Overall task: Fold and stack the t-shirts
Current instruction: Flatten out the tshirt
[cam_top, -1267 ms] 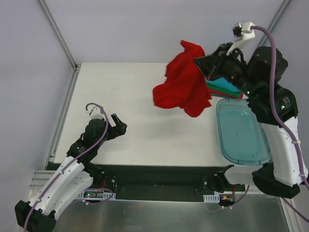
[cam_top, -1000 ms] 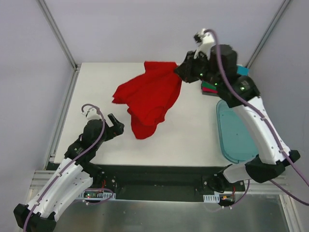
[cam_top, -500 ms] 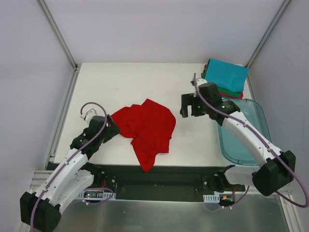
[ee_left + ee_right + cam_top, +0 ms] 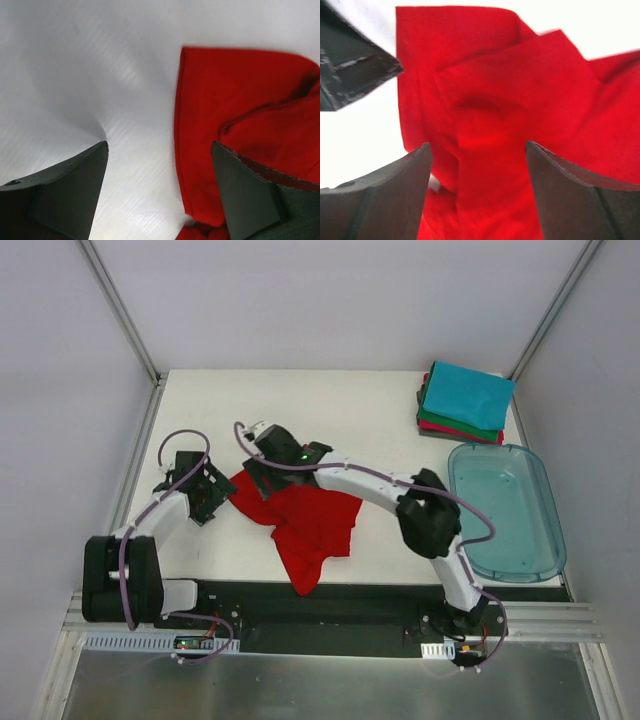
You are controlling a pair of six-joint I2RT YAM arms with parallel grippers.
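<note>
A bright red t-shirt (image 4: 312,525) lies crumpled on the white table, left of centre. My left gripper (image 4: 211,496) is low at the shirt's left edge and stands open. In the left wrist view the hem of the red shirt (image 4: 200,125) lies between the fingers, nearer the right fingertip (image 4: 235,175). My right gripper (image 4: 259,472) hovers open over the shirt's upper left part, with red cloth (image 4: 485,115) bunched under its gap (image 4: 479,146). Four folded t-shirts (image 4: 465,398) are stacked at the back right, teal on top, then green, crimson-pink and dark grey.
A clear bluish plastic tub (image 4: 505,515) stands at the right edge, in front of the folded stack. The right arm stretches across the middle of the table (image 4: 370,425). The left gripper's black body (image 4: 350,65) shows close by in the right wrist view.
The right arm swung the red shirt from the back right down onto the table and let go. It then reached left to the shirt's upper left. The left gripper moved up to the shirt's edge.
</note>
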